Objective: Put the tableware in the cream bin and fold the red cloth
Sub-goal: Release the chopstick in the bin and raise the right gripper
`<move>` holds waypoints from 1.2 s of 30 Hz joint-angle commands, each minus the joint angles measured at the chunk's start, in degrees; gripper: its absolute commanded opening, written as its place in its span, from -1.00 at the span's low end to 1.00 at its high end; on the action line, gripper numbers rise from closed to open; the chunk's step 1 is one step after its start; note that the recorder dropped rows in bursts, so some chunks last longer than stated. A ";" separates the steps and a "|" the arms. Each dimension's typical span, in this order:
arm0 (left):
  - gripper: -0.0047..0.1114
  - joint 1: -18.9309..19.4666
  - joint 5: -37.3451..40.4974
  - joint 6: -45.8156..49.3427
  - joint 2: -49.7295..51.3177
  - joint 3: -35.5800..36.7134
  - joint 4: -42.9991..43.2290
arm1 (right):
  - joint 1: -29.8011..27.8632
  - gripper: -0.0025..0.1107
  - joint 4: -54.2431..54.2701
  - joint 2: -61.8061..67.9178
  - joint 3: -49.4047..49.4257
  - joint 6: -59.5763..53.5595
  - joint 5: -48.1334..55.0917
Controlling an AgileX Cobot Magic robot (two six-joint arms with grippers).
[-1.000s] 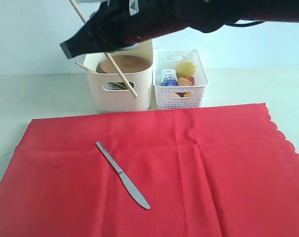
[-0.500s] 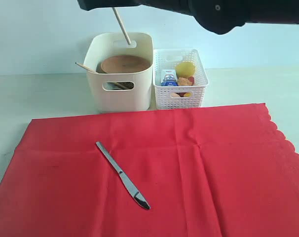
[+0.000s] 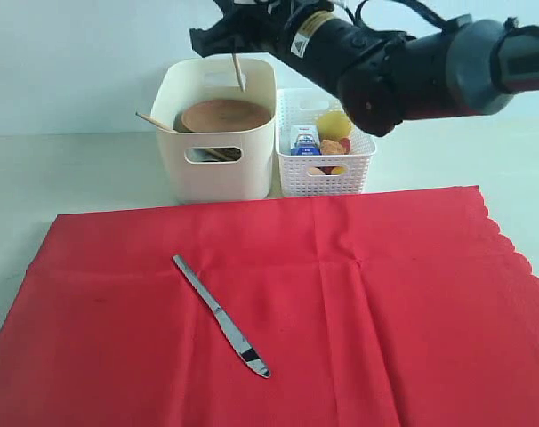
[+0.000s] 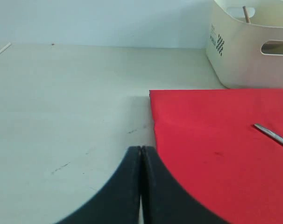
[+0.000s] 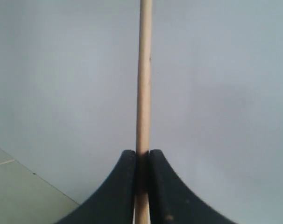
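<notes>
The red cloth (image 3: pixel 341 294) lies flat, scalloped edge at 3 o'clock, bare table (image 3: pixel 74 169) at 9, cream bin (image 3: pixel 218 169) past its edge at 11. Over the bin the right gripper (image 3: pixel 231 44) clamps 1 chopstick (image 3: pixel 239 73); the knife (image 3: pixel 221 316) lies on the cloth at 7. Only the left wrist view shows the left gripper (image 4: pixel 140 156) pressed together and the bin's unreadable checkered label (image 4: pixel 216 44)

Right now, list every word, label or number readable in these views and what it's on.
None reads clearly.
Label on the right arm: too small.
Blue print on the carton in the white basket: blurred.
Checkered mark with small print on the cream bin: too small.
</notes>
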 commanded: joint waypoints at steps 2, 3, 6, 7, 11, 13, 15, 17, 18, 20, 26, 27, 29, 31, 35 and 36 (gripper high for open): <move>-0.92 0.04 -0.48 -0.02 -0.40 -0.03 0.09 | -1.30 -0.96 0.92 4.64 0.02 0.28 -6.69; -0.92 0.04 -0.48 -0.02 -0.40 -0.03 0.09 | -1.30 -0.96 2.27 5.47 0.02 0.12 -6.80; -0.92 0.04 -0.48 -0.02 -0.40 -0.03 0.09 | -1.30 -0.96 7.40 7.57 0.02 -0.01 -7.71; -0.92 0.04 -0.48 -0.02 -0.40 -0.03 0.09 | -1.30 -0.96 8.09 8.25 0.02 -0.29 -8.13; -0.92 0.04 -0.48 -0.02 -0.40 -0.03 0.09 | -1.30 -0.95 8.35 9.96 0.02 -1.04 -8.38; -0.92 0.04 -0.48 -0.02 -0.40 -0.03 0.09 | -1.30 -0.88 8.35 10.48 0.02 -1.87 -7.48; -0.92 0.04 -0.48 -0.02 -0.40 -0.03 0.09 | -1.30 -0.78 8.49 10.91 0.02 -1.87 -6.96; -0.92 0.04 -0.48 -0.02 -0.40 -0.03 0.09 | -1.30 -0.65 8.49 11.03 0.02 -2.33 -5.03; -0.92 0.04 -0.48 -0.02 -0.40 -0.03 0.09 | -1.30 -0.59 8.49 11.03 0.02 -2.43 -4.34; -0.92 0.04 -0.48 -0.02 -0.40 -0.03 0.09 | -1.30 -0.45 8.49 11.03 0.02 -2.43 -2.42; -0.92 0.04 -0.48 -0.02 -0.40 -0.03 0.09 | -1.30 -0.20 8.49 9.59 0.02 -2.32 4.97; -0.92 0.04 -0.48 -0.02 -0.40 -0.03 0.09 | -1.30 -0.20 8.49 9.11 0.02 -2.32 6.56; -0.92 0.04 -0.48 -0.02 -0.40 -0.03 0.09 | -1.30 -0.21 8.49 7.43 0.02 -2.32 11.36; -0.92 0.04 -0.48 -0.02 -0.40 -0.03 0.09 | -1.30 -0.21 8.63 5.61 0.02 -2.32 16.66; -0.92 0.04 -0.48 -0.02 -0.40 -0.03 0.09 | -1.30 -0.21 8.63 0.54 0.02 -2.32 29.68; -0.92 0.04 -0.48 -0.02 -0.40 -0.03 0.09 | -1.30 -0.21 8.63 -0.53 0.02 -2.32 32.37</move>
